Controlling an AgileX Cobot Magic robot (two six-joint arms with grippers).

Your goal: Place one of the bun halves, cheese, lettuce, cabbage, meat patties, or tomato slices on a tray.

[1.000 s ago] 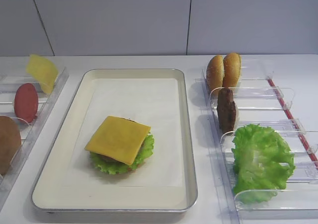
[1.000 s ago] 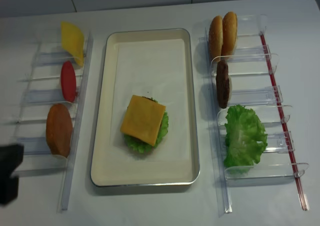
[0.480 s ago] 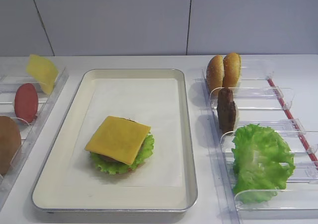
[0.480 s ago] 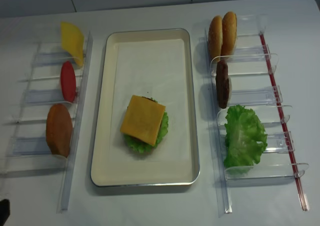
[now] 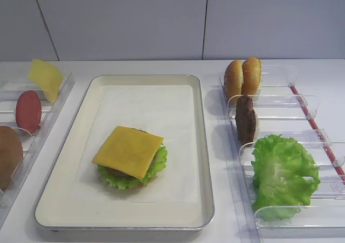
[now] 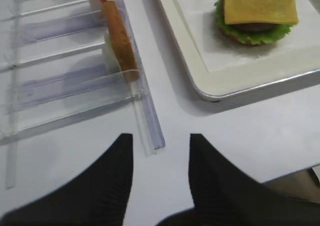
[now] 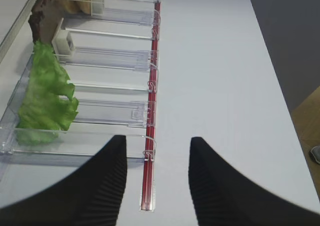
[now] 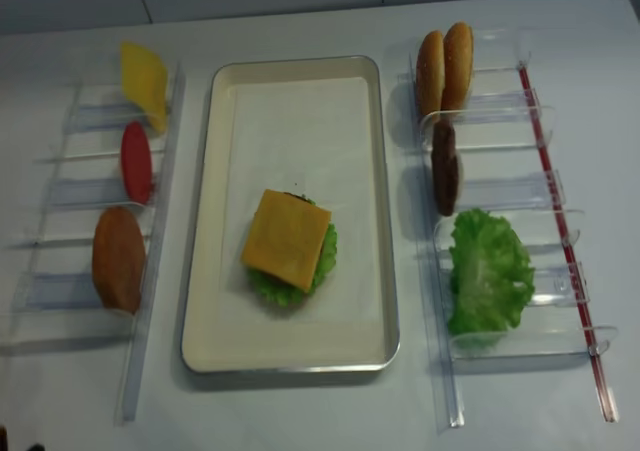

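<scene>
Now that my left arm has pulled back off the bottom-left corner of the overhead view, where it showed as a dark block a second ago, both overhead views are free of arms and the stack on the tray [image 8: 215, 221] stands on its own. The cheese [image 8: 286, 239] lies flat on top, square and slightly skewed, over a patty edge and a ruff of lettuce [image 8: 325, 256], all toward the near half of the paper liner. I judge the cheese step done, with nothing disturbed in the retreat.

My left gripper [image 6: 161, 158] hangs over bare table just in front of the left rack [image 6: 75, 80]; its jaws stand apart with nothing between them, and they have been narrowing as I withdrew. My right gripper [image 7: 157, 161] is likewise parted and empty, near the front end of the right rack [image 7: 100, 116].

Left in the racks: a paler yellow slice [image 8: 146, 71], a tomato slice [image 8: 136, 161] and a bun half [image 8: 118, 258] on the left; two bun halves [image 8: 446, 61], a meat patty [image 8: 444, 168] and loose lettuce [image 8: 488, 271] on the right. The tomato or a bun top looks the likely next pick.
</scene>
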